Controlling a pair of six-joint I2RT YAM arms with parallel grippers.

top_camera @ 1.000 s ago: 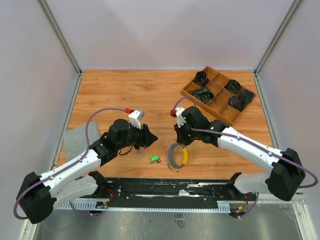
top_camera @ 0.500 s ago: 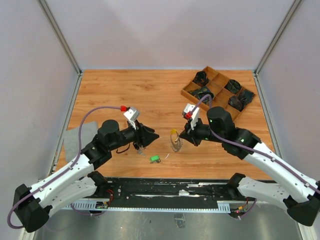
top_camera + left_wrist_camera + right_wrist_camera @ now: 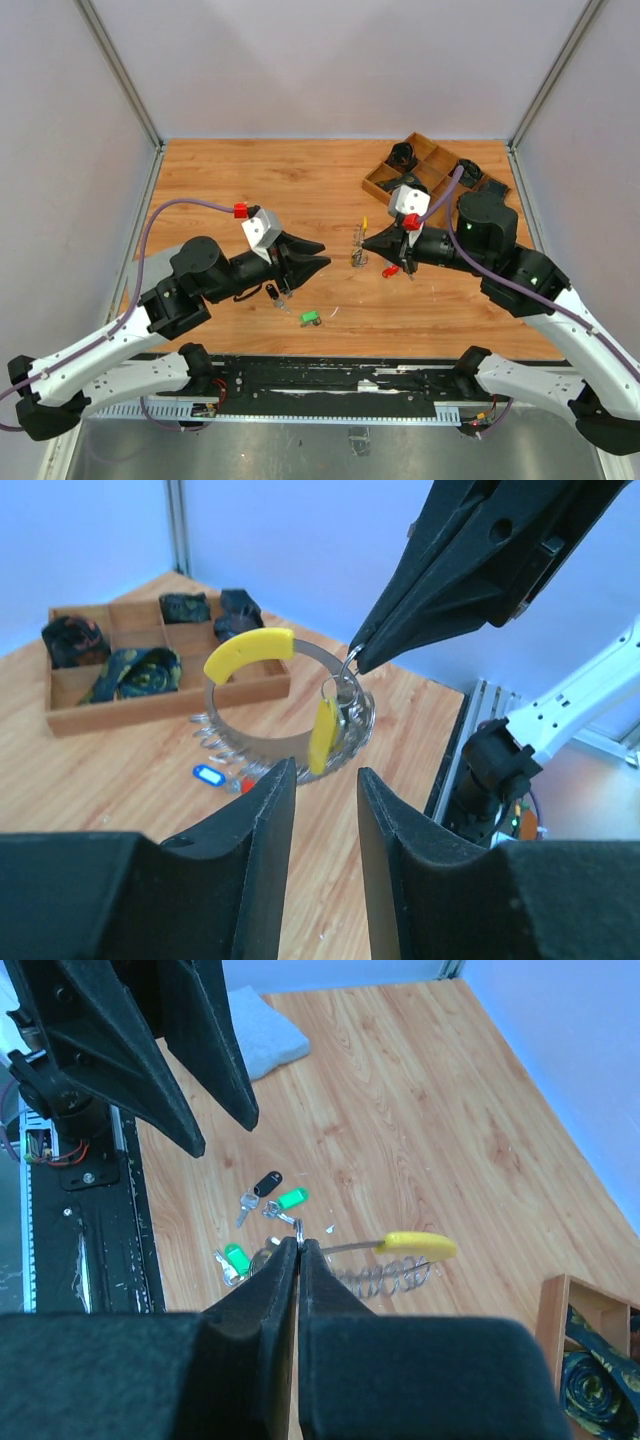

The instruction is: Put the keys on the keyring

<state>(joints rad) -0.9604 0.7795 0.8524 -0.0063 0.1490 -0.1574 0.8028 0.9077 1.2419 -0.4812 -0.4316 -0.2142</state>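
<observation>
— wooden tabletop [image 3: 250, 190], pale walls on three sides. what's in the compartment tray [image 3: 150, 712] at the far right corner?
— rolled dark patterned neckties [image 3: 135, 670], one to a cell, in several of its compartments. from above, the right arm hides part of it.
— and the arms?
— both reach inward over the middle of the table, tips facing each other, a little apart. the right gripper [image 3: 298, 1245] has its fingers pinched together on the wire of the keyring [image 3: 270, 742]. it holds the ring up off the wood, with the yellow curved piece [image 3: 248, 652] on top and a yellow tag [image 3: 322, 735] hanging from it.
— the left one?
— the left gripper [image 3: 322, 255] points at the ring, fingers parted, nothing between them.
— other keys?
— on the table. a green-tagged key [image 3: 311, 318] and a black-tagged key [image 3: 265, 1182] lie near the front edge by the left gripper. a blue-tagged key [image 3: 207, 774] and a red-tagged key [image 3: 245, 783] lie close together near the held ring. a grey cloth [image 3: 150, 275] lies at the left edge.
</observation>
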